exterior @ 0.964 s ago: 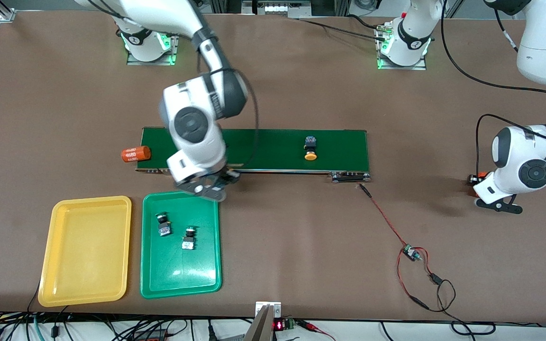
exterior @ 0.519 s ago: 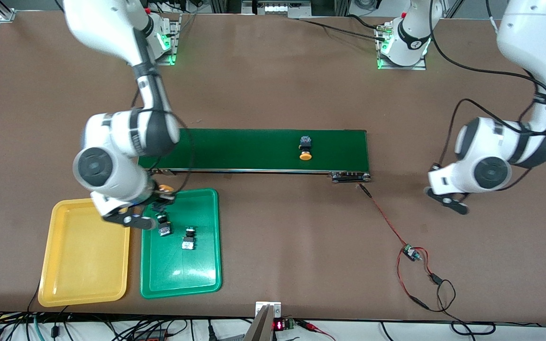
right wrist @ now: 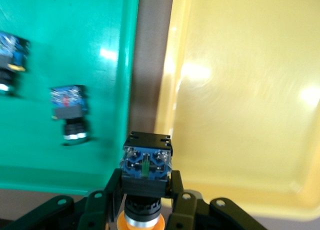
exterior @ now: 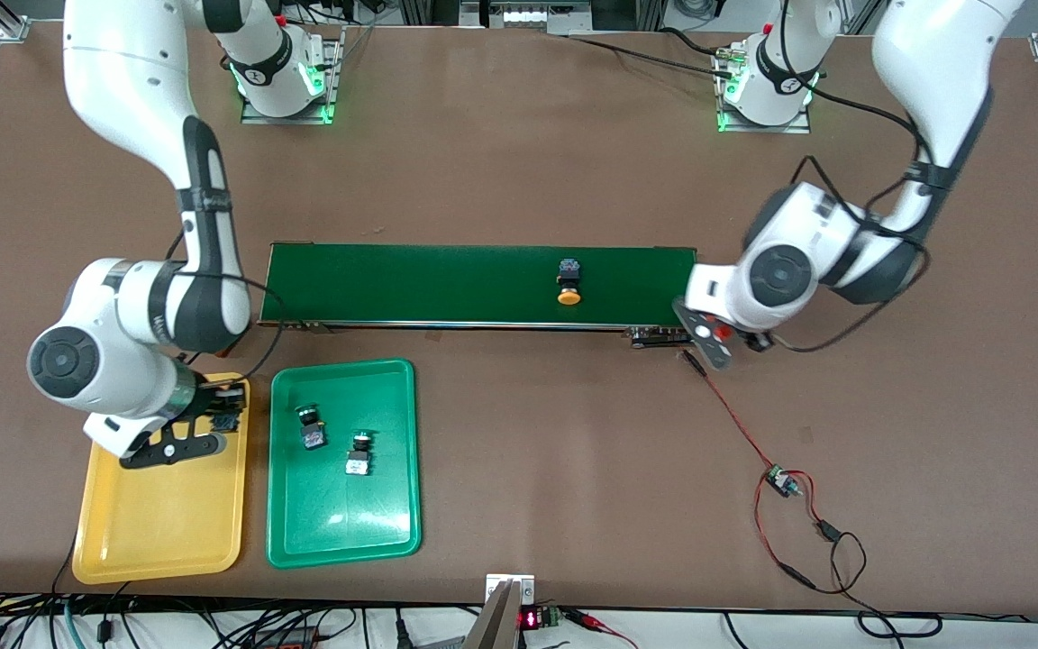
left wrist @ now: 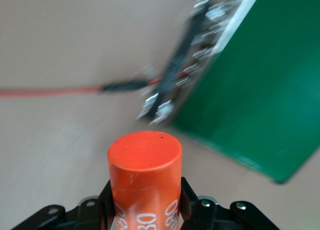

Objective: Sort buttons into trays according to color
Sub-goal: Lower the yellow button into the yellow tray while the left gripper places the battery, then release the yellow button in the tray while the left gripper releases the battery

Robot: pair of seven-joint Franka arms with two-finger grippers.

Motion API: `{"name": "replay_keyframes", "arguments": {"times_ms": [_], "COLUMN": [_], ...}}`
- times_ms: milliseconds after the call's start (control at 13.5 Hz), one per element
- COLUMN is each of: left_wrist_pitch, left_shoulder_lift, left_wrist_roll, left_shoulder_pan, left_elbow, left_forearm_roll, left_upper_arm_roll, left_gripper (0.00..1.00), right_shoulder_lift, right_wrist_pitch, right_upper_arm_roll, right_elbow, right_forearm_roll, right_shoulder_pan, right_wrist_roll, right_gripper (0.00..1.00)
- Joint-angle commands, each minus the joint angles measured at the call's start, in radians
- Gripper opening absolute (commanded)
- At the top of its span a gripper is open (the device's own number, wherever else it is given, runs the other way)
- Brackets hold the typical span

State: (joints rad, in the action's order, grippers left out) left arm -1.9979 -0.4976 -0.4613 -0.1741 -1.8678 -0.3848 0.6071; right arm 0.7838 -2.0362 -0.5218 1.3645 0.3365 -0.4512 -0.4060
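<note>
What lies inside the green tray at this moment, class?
Two buttons lie inside the green tray, apart from each other. Their black bodies show; their caps are too small to tell the color. Nothing covers the tray.

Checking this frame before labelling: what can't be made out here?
- Front view: the button held by the right gripper; the arm covers its cap.
- Left wrist view: number on the orange cylinder, cut off by the picture's edge.
- Front view: cap colours of the two buttons in the green tray; too small.
</note>
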Motion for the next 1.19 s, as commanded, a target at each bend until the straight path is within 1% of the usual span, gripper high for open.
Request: {"name": "replay_keyframes", "arguments": {"times_ms": [0, 148, 297, 371, 445, 593, 667, 741, 815, 890, 964, 1038, 1112], "left_wrist_pitch": [-0.054, -0.126, -0.128, -0.128, -0.128, -0.128, -0.130, -0.131, -0.131, -0.133, -0.133, -0.133, -0.131], "left_shoulder_lift": [-0.021, -0.021, -0.021, -0.021, -0.019, -0.021, -0.022, -0.022, -0.024, -0.022, -0.019, -0.016, -0.012], "left_wrist_roll": [-0.036, -0.039, -0.069, -0.100, -0.137, -0.174, -0.181, -0.181, -0.183, -0.187, -0.194, -0.197, -0.198], "left_shoulder_pan": [0.005, 0.005, 0.005, 0.007, 0.008, 0.012, 0.012, 0.012, 0.012, 0.012, 0.010, 0.010, 0.010], "left_elbow": [-0.055, -0.111, -0.114, -0.114, -0.114, -0.114, -0.114, -0.114, -0.114, -0.114, -0.113, -0.111, -0.106], "left_forearm_roll": [-0.006, -0.009, -0.014, -0.014, -0.014, -0.014, -0.017, -0.017, -0.016, -0.017, -0.017, -0.019, -0.019], "left_upper_arm_roll": [0.059, 0.077, 0.103, 0.105, 0.106, 0.109, 0.109, 0.109, 0.109, 0.109, 0.109, 0.109, 0.111], "left_gripper": [0.11, 0.11, 0.10, 0.10, 0.10, 0.11, 0.15, 0.24, 0.84, 1.00, 1.00, 1.00, 1.00], "right_shoulder_lift": [0.037, 0.063, 0.083, 0.086, 0.086, 0.097, 0.100, 0.107, 0.107, 0.107, 0.104, 0.097, 0.089], "right_wrist_pitch": [-0.024, -0.074, -0.094, -0.107, -0.128, -0.162, -0.177, -0.202, -0.208, -0.207, -0.207, -0.197, -0.196], "right_upper_arm_roll": [0.034, 0.034, 0.035, 0.051, 0.078, 0.165, 0.198, 0.219, 0.239, 0.246, 0.250, 0.250, 0.250], "right_elbow": [-0.021, -0.018, -0.018, -0.018, -0.016, -0.018, -0.019, -0.021, -0.021, -0.021, -0.022, -0.022, -0.022], "right_forearm_roll": [0.053, 0.055, 0.056, 0.056, 0.055, 0.053, 0.053, 0.055, 0.055, 0.055, 0.055, 0.052, 0.053], "right_shoulder_pan": [0.071, 0.086, 0.101, 0.112, 0.138, 0.216, 0.247, 0.271, 0.291, 0.296, 0.293, 0.290, 0.276], "right_wrist_roll": [-0.233, -0.369, -0.491, -0.531, -0.575, -0.750, -0.831, -0.891, -0.904, -0.903, -0.874, -0.841, -0.831], "right_gripper": [0.00, 0.00, 0.00, 0.00, 0.00, 0.00, 0.00, 0.00, 0.00, 0.02, 0.65, 1.00, 1.00]}}
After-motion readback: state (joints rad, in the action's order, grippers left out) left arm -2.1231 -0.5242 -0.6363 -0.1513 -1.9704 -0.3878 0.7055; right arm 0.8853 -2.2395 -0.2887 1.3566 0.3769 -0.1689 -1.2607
